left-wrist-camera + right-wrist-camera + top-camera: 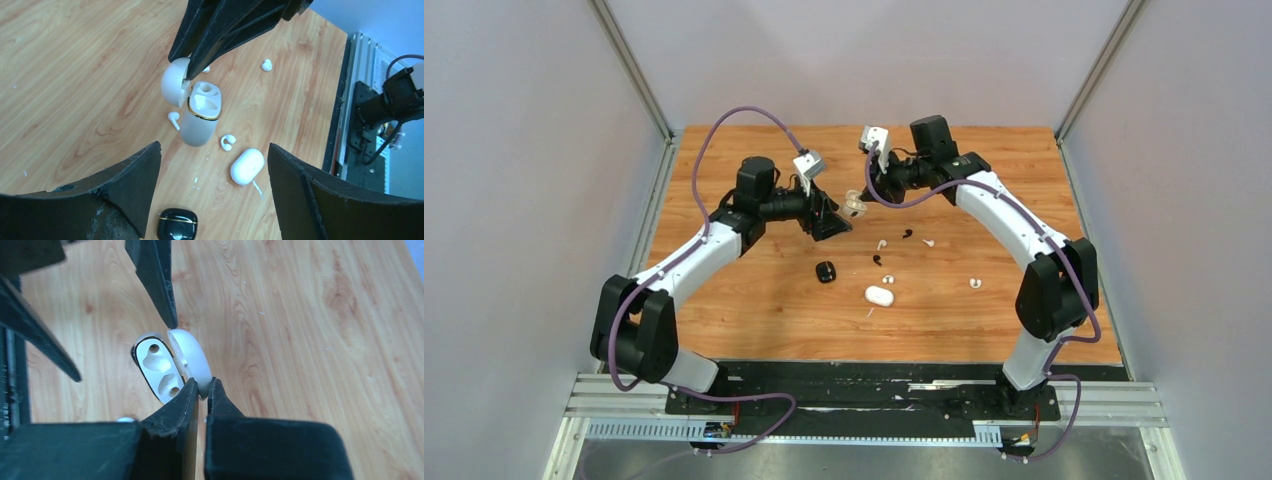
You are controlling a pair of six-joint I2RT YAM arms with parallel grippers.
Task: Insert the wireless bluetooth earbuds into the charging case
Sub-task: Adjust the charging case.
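The charging case [200, 117], pale grey with a gold rim, hangs open above the table, and both its sockets look empty. My right gripper [202, 386] is shut on its flipped-up lid [190, 357]; from above it shows as the right gripper [862, 198]. My left gripper [215, 172] stands open just below and around the case without touching it, and is seen from above as the left gripper [832, 222]. Wireless bluetooth earbuds lie loose on the wood: a white stemmed one [173, 119], a white hooked one [228, 142], another white one [266, 64] and a black one [908, 234].
A closed white case [247, 166] and a closed black case [176, 223] lie on the wooden table [754, 300] under the left gripper. More earbuds [974, 283] are scattered to the right. Grey walls enclose the table on three sides.
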